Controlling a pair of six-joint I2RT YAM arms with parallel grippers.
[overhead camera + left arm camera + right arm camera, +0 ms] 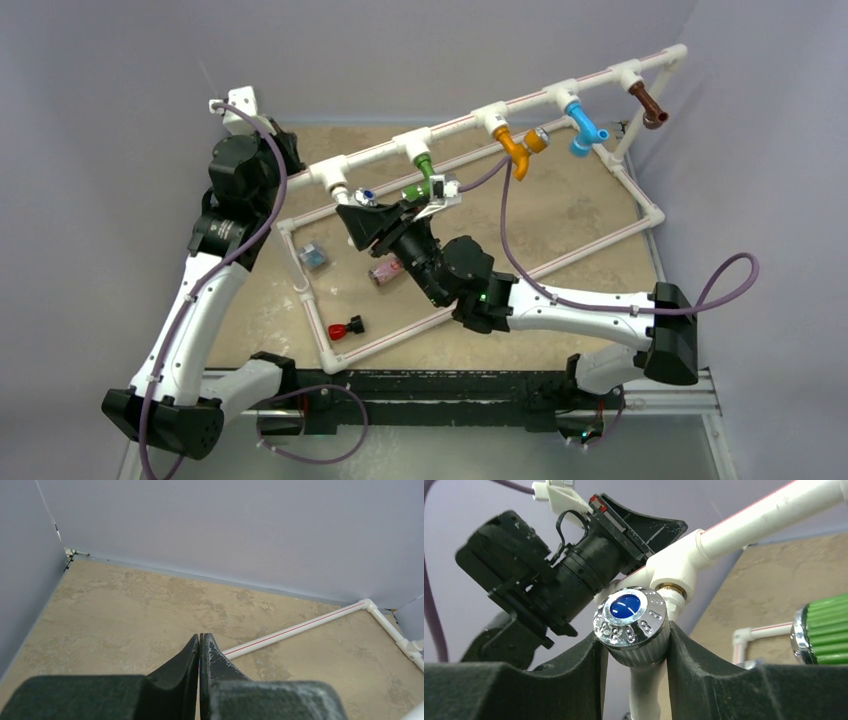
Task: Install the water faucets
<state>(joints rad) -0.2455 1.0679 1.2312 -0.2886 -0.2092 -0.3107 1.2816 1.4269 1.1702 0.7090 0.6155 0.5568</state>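
Enclosing mottled tan table (580, 215): lavender walls (400, 50)

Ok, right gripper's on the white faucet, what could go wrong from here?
1. The right gripper holds the white faucet by its chrome knob only; twisting may just spin the knob.
2. The green faucet sits close beside it and could get bumped.
3. The left gripper, shut, isn't bracing the pipe frame, which may shift.

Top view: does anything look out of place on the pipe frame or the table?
Nothing looks damaged or spilled. Three small parts lie loose on the table inside the frame: a pink-capped cylinder, a red-and-black piece and a small bluish box. The right hand grips the white faucet at the leftmost fitting.
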